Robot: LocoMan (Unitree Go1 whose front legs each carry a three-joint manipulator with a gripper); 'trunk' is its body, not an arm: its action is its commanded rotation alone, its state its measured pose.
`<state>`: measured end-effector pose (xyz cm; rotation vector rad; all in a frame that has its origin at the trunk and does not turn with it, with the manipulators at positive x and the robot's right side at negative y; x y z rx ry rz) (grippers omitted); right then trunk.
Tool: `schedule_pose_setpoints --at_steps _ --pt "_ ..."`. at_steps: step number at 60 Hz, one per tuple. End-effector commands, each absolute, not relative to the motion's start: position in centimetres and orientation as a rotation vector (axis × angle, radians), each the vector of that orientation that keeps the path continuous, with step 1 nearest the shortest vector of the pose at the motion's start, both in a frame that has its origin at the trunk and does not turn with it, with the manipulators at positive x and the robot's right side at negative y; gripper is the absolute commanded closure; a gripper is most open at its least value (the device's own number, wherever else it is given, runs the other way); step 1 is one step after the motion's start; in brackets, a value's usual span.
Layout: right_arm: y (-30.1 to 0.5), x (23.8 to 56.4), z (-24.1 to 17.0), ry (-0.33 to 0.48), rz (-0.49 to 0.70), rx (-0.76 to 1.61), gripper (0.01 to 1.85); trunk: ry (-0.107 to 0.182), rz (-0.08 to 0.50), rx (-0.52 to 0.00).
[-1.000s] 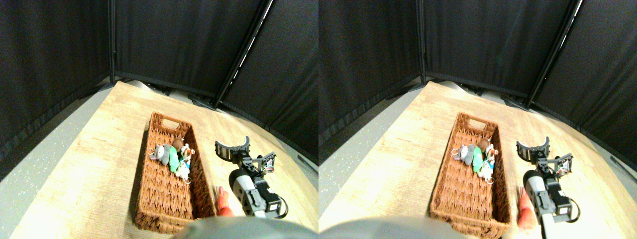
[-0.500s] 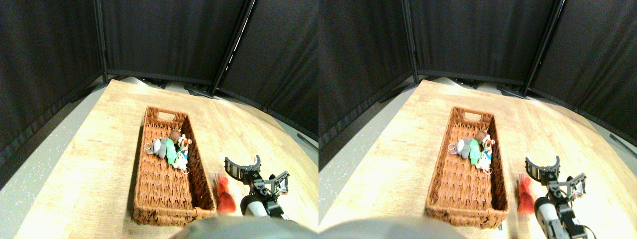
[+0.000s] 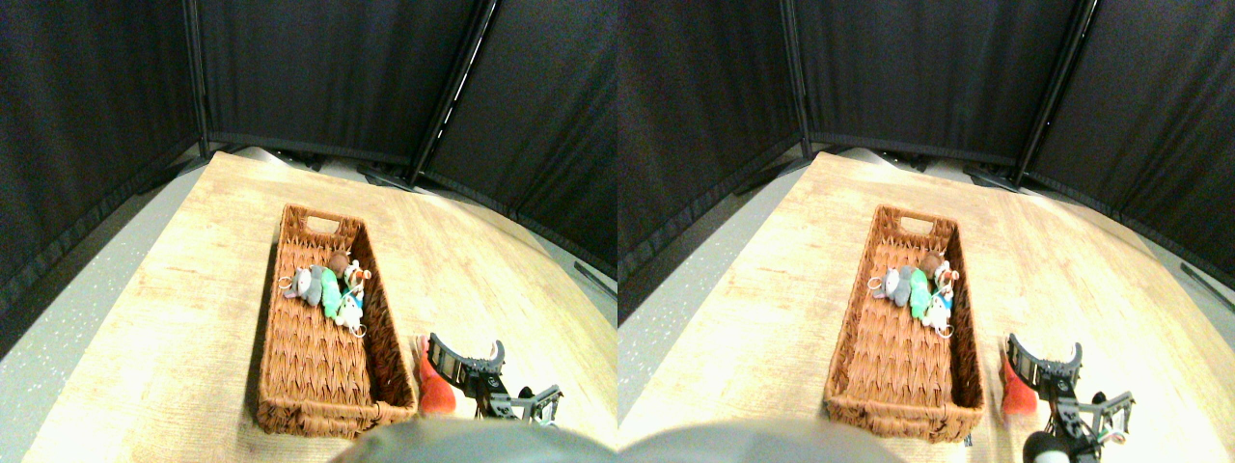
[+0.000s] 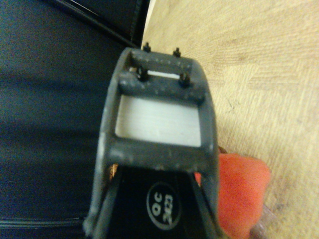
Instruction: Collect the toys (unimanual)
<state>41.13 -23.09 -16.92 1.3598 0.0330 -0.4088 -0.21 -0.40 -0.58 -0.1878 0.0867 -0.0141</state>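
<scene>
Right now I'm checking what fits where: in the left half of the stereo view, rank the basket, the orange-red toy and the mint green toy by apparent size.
1. Basket, by far the largest.
2. Orange-red toy, nearer the camera and partly hidden by the gripper.
3. Mint green toy, clearly smaller than the orange-red one.

A long brown wicker basket (image 3: 318,371) lies lengthwise at the centre of the frame on a pale wood-grain bench (image 3: 183,318), with a cut-out handle slot in its far end wall. Black curtain panels (image 3: 328,72) on dark upright poles (image 3: 453,87) close off the whole upper part of the frame behind the bench. A strip of grey speckled floor (image 3: 58,338) runs down the left edge, between the bench and the curtains
</scene>
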Motion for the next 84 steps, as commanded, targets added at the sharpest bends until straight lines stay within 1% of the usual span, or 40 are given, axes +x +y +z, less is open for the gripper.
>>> schedule_pose_setpoints --at_steps 1,6,9,15,21,29,31,36,48,65,68,69,70,71,73,74,75,76,79,82,84 --pt "-22.9 40.4 -16.7 0.013 -0.426 1.394 0.92 0.1 -0.009 -0.213" --pt "-22.7 39.8 -17.2 0.037 -0.416 1.402 0.94 0.103 -0.005 -0.216" --pt "-22.6 39.5 -17.7 0.068 -0.437 1.407 0.93 0.104 -0.003 -0.219" --pt "-22.5 39.3 -18.6 0.089 -0.434 1.428 0.94 0.106 0.008 -0.225" --pt "-22.3 39.1 -19.6 0.132 -0.458 1.429 0.92 0.109 0.016 -0.229" --pt "-22.6 39.5 -20.6 0.124 -0.494 1.447 0.97 0.111 0.031 -0.238" --pt "-22.7 39.8 -21.0 0.125 -0.499 1.447 1.01 0.112 0.032 -0.238" --pt "-22.8 40.3 -21.7 0.135 -0.511 1.461 1.03 0.112 0.037 -0.239" --pt "-23.1 41.2 -22.6 0.132 -0.527 1.455 1.06 0.113 0.033 -0.236" --pt "-23.7 41.7 -23.5 0.114 -0.566 1.46 1.16 0.121 0.031 -0.233" --pt "-23.7 41.8 -23.4 0.096 -0.583 1.452 1.24 0.118 0.029 -0.232" --pt "-23.7 41.8 -23.4 0.095 -0.585 1.45 1.29 0.118 0.029 -0.231" --pt "-23.6 41.8 -23.3 0.086 -0.579 1.443 1.41 0.118 0.029 -0.231" --pt "-23.6 41.8 -23.3 0.086 -0.579 1.443 1.41 0.118 0.028 -0.231" --pt "-23.6 41.8 -23.2 0.066 -0.563 1.423 1.7 0.118 0.026 -0.23" --pt "-23.6 41.9 -23.1 0.052 -0.566 1.372 1.77 0.118 0.026 -0.23" --pt "-23.6 41.9 -23.1 0.031 -0.574 1.304 1.79 0.118 0.027 -0.229" --pt "-23.6 41.9 -23.0 0.013 -0.584 1.298 1.79 0.118 0.026 -0.228" --pt "-23.6 42.0 -22.8 -0.003 -0.612 1.335 1.8 0.117 0.027 -0.228" --pt "-23.7 42.1 -22.5 -0.03 -0.617 1.306 1.79 0.117 0.027 -0.228" --pt "-23.7 42.1 -22.3 -0.03 -0.607 1.306 1.78 0.118 0.027 -0.227"
